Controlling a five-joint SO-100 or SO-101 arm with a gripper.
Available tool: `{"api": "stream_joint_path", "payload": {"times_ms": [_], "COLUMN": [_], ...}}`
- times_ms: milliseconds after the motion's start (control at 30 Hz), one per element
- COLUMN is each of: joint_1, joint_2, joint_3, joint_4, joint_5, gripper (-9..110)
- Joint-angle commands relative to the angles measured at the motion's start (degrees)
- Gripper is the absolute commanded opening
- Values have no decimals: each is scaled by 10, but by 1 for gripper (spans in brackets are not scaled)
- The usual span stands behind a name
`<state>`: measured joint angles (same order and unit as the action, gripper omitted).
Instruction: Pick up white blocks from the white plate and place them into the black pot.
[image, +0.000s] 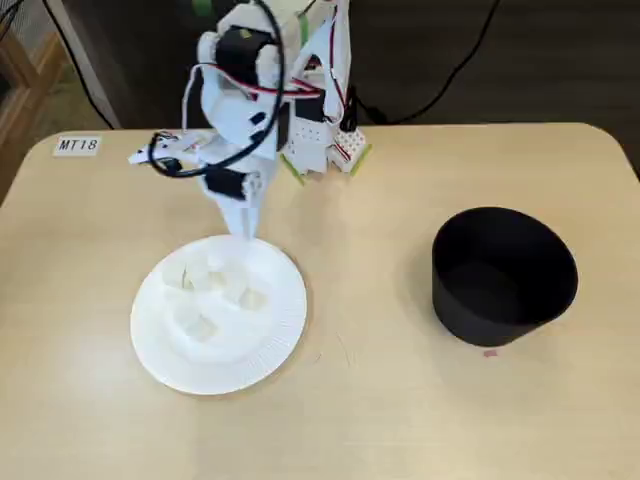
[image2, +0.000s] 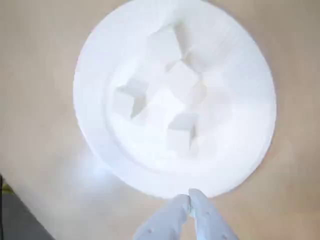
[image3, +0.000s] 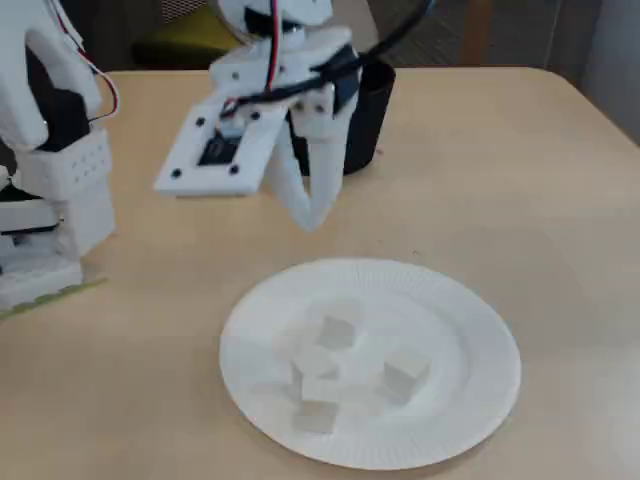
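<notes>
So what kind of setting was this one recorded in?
Probably an office or lab room rather than a home: a pale wood-look table carrying a printed label "MT18", cables trailing behind the arm, and what looks like carpeted floor beyond.

Above plate: the white plate (image3: 470, 330) has open air over it; gripper (image3: 312, 218) hangs beyond its rim, fingertips together.
Plate centre: white blocks (image2: 172, 92) clustered, some touching.
Plate to pot: bare table (image: 370, 300) between plate and black pot (image: 503, 275), well apart.
Pot mouth: open upward, unobstructed.
Rear: arm base (image: 320, 140) and cables.
</notes>
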<state>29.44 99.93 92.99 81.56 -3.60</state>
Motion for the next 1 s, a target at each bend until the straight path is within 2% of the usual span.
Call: {"api": "stream_joint_path", "payload": {"times_ms": [0, 267, 333, 433, 567, 967], "joint_1": [26, 20, 18, 18, 16, 0], "joint_2": [-41, -135, -149, -156, -164, -277], "joint_3": [-35, -69, -77, -78, -81, -167], "joint_4": [13, -32, -45, -72, -104, -97], "joint_5": [2, -2, 2, 9, 21, 33], "gripper": [-2, -2, 4, 18, 30, 32]}}
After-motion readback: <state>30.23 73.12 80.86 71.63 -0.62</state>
